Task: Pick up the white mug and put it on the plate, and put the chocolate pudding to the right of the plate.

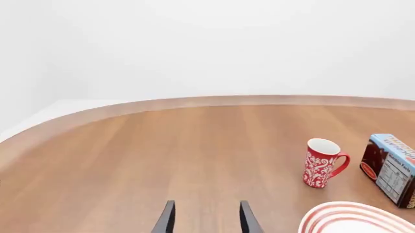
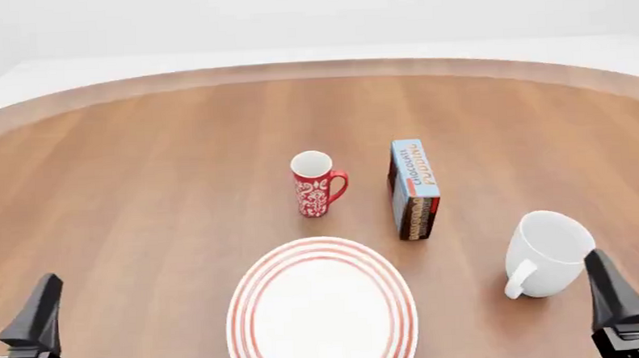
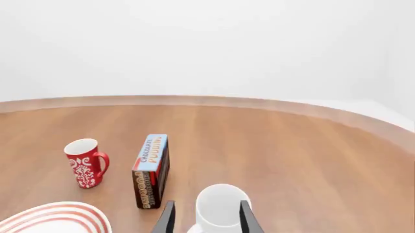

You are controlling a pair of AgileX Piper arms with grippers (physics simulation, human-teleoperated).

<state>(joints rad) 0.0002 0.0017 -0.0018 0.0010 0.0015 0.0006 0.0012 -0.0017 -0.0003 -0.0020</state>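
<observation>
Your white mug [image 2: 548, 251] is smooth, wide, glossy, standing right of the ringed plate [image 2: 321, 308], near the boxy pudding [image 2: 414, 188]. Your right gripper [image 3: 202, 217] and left gripper [image 1: 204, 217] hang parted, holding nothing.

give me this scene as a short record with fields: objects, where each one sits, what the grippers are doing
white mug: upright on the table, right of the plate, handle toward the camera
plate: near centre, nothing on it
chocolate pudding: on its edge, beyond the plate's right side
red mug: upright, beyond the plate, left of the pudding
left gripper: open, holding nothing
right gripper: open, just in front of the white mug
task state: nothing moved onto or beside the plate yet
</observation>
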